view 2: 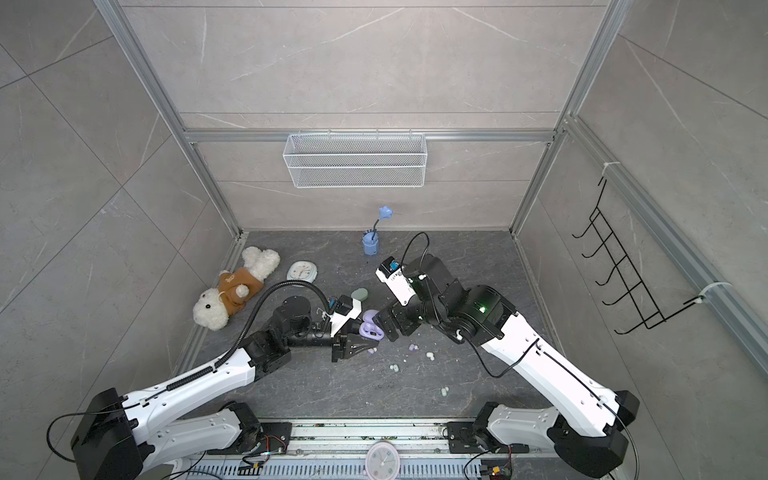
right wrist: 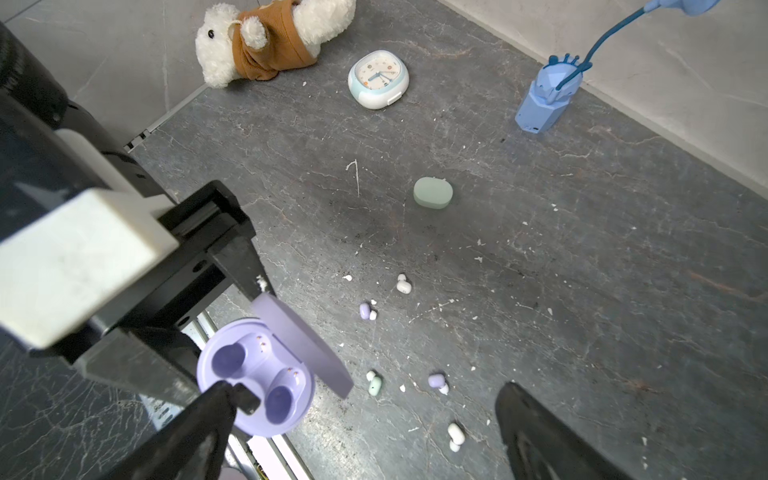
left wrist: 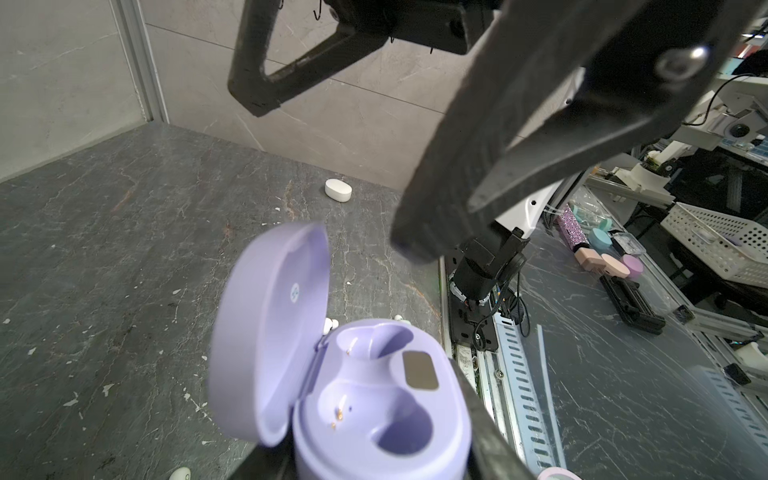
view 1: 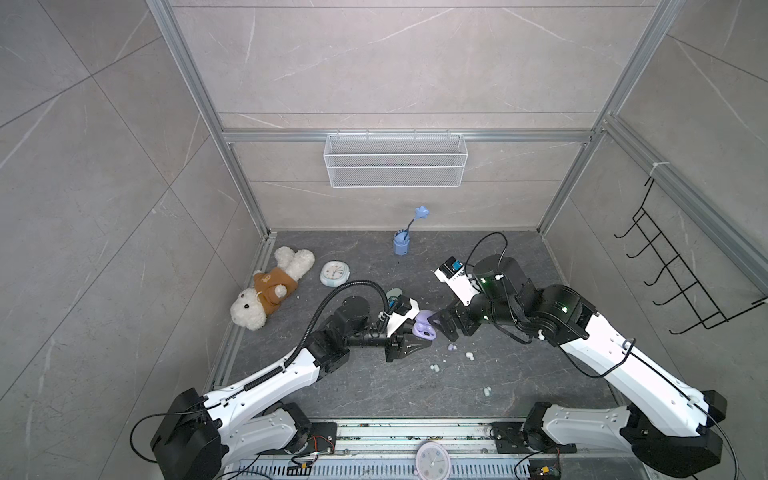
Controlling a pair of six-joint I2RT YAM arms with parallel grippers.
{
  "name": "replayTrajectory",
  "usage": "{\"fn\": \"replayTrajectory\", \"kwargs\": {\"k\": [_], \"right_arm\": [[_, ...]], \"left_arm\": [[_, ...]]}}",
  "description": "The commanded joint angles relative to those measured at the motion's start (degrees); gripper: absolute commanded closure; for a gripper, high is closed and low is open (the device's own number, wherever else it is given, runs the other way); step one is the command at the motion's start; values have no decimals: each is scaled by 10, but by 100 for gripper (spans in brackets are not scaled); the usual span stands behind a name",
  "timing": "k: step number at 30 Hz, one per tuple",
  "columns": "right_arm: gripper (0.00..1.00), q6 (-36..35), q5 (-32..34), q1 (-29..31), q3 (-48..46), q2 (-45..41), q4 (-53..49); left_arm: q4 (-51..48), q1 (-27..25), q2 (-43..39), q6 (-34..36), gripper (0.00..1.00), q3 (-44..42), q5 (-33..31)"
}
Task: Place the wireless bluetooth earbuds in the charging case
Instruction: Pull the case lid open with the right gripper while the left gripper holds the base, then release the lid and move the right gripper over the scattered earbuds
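A lavender charging case (left wrist: 374,395) with its lid up and both wells empty is held off the floor; my left gripper (left wrist: 378,453) is shut on its base. Both top views show the case (view 1: 423,328) (view 2: 370,328) between the two grippers. My right gripper (right wrist: 370,440) stands open just right of the case (right wrist: 257,378), one finger (right wrist: 199,436) beside its rim, nothing held. Earbuds lie loose on the dark floor: white (right wrist: 403,284), lavender (right wrist: 365,311), mint green (right wrist: 374,384), lavender (right wrist: 437,381), white (right wrist: 455,434). In a top view another mint green earbud (view 1: 486,390) lies nearer the front.
A shut mint green case (right wrist: 433,192) and a shut white case (left wrist: 338,190) lie on the floor. A plush dog (view 1: 270,286), a small clock (view 1: 334,273) and a blue holder (view 1: 401,243) stand toward the back. A wire basket (view 1: 395,160) hangs on the rear wall.
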Motion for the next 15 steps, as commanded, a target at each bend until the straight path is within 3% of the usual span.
{"fn": "replayTrajectory", "kwargs": {"k": [1, 10, 15], "right_arm": [[0, 45, -19, -10, 23, -1, -38], [0, 145, -74, -77, -24, -31, -42], [0, 213, -68, -129, -84, -24, -24]], "left_arm": [[19, 2, -23, -28, 75, -15, -24], [16, 4, -64, -52, 75, -49, -60], [24, 4, -81, -63, 76, -66, -68]]}}
